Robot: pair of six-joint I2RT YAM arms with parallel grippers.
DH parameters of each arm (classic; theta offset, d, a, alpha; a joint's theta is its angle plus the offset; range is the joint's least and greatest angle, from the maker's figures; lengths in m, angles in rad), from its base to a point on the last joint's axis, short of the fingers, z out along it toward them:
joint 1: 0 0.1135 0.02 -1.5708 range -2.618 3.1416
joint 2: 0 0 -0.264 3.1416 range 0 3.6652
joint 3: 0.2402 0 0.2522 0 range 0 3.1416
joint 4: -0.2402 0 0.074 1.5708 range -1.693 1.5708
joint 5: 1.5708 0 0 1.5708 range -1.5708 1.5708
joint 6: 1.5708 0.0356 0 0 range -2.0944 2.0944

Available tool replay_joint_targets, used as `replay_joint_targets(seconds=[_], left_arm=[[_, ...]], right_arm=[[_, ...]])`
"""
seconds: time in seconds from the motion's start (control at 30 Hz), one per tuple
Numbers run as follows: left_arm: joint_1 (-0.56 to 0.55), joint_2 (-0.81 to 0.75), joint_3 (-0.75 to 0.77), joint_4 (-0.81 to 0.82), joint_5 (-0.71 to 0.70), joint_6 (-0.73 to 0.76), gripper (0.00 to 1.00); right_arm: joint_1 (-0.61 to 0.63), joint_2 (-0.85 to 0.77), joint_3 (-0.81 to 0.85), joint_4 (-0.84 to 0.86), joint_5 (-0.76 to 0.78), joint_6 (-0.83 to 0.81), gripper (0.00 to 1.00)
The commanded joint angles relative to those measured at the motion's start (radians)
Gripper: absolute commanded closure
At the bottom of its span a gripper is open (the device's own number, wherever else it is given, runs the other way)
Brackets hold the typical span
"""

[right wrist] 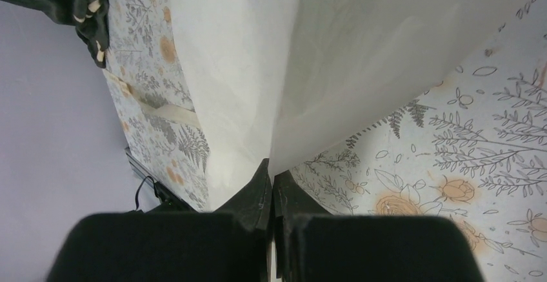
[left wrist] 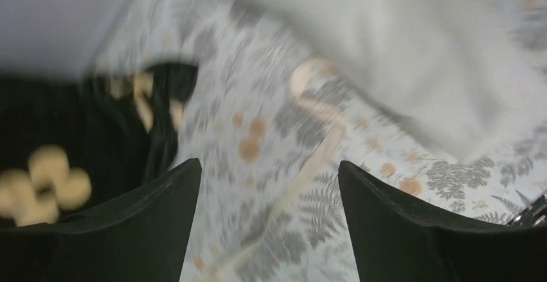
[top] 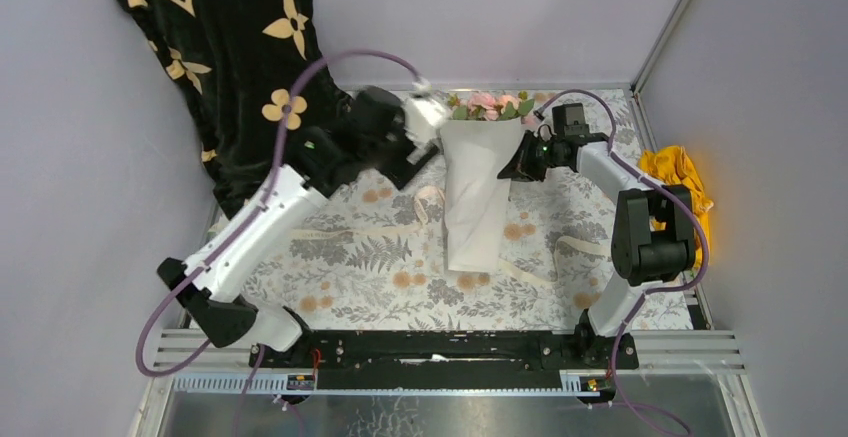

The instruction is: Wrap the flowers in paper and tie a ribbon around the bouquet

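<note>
On the bench [top: 340, 287] the bouquet [top: 478, 197] lies near the centre with its long axis running from 12 o'clock to 6 o'clock. The paper cone narrows toward us, and the flowers [top: 490, 104] spill out at the far end. The ribbon [top: 360, 230] crosses that axis, coming in from 9 o'clock, passing at the cone and trailing out toward 4 o'clock, untied. A small loop of it sits just beside the cone's left edge.

The right gripper [top: 512, 169] is at the cone's 3 o'clock side, clamped shut on a fold of the paper. The left gripper [top: 418, 152] hovers at the cone's 10 o'clock with its jaws wide apart and nothing between them. Its own view is blurred, but the ribbon seems to lie below it, toward 6 o'clock. We judge the left arm the nearer one for picking up the ribbon.
</note>
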Motion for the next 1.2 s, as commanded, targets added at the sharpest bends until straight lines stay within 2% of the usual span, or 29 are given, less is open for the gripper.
replay_joint_targets(seconds=[0.0, 0.07, 0.17, 0.23, 0.3, 0.43, 0.53, 0.7, 0.9, 1.0, 1.07, 1.1, 1.17], left_arm=[[0.341, -0.120, -0.130, -0.108, 0.005, -0.393, 0.18], [0.569, -0.168, -0.241, -0.055, 0.086, -0.497, 0.24], [0.844, -0.177, -0.420, 0.030, 0.120, -0.660, 0.23], [0.985, -0.132, -0.526, 0.071, 0.186, -0.767, 0.22], [1.032, -0.066, -0.595, 0.095, 0.217, -0.851, 0.21], [1.038, 0.017, -0.709, 0.224, 0.152, -0.954, 0.11], [1.038, 0.042, -0.779, 0.344, 0.169, -1.010, 0.02], [1.017, 0.063, -0.884, 0.433, 0.122, -1.030, 0.02], [0.945, 0.101, -0.940, 0.486, 0.072, -1.041, 0.08], [0.936, 0.142, -0.940, 0.498, 0.067, -1.036, 0.16], [0.937, 0.161, -0.942, 0.503, 0.069, -1.025, 0.26], [0.937, 0.164, -0.951, 0.513, 0.077, -1.019, 0.34], [0.935, 0.157, -0.979, 0.532, 0.097, -1.010, 0.58]], right_arm=[[0.029, -0.076, -0.042, 0.021, 0.009, -0.008, 1.00], [0.038, -0.082, -0.063, 0.032, 0.018, 0.000, 1.00], [0.058, -0.084, -0.083, 0.039, 0.038, 0.008, 1.00], [0.073, -0.086, -0.093, 0.037, 0.058, 0.011, 1.00], [0.087, -0.099, -0.109, 0.047, 0.074, 0.028, 1.00], [0.112, -0.145, -0.148, 0.067, 0.110, 0.054, 1.00], [0.117, -0.177, -0.181, 0.078, 0.113, 0.069, 1.00], [0.119, -0.223, -0.236, 0.105, 0.107, 0.088, 1.00], [0.123, -0.239, -0.275, 0.130, 0.107, 0.102, 1.00], [0.125, -0.243, -0.283, 0.130, 0.110, 0.100, 1.00], [0.125, -0.247, -0.292, 0.131, 0.109, 0.102, 1.00], [0.125, -0.250, -0.297, 0.133, 0.108, 0.104, 1.00], [0.125, -0.255, -0.311, 0.138, 0.106, 0.106, 1.00]])
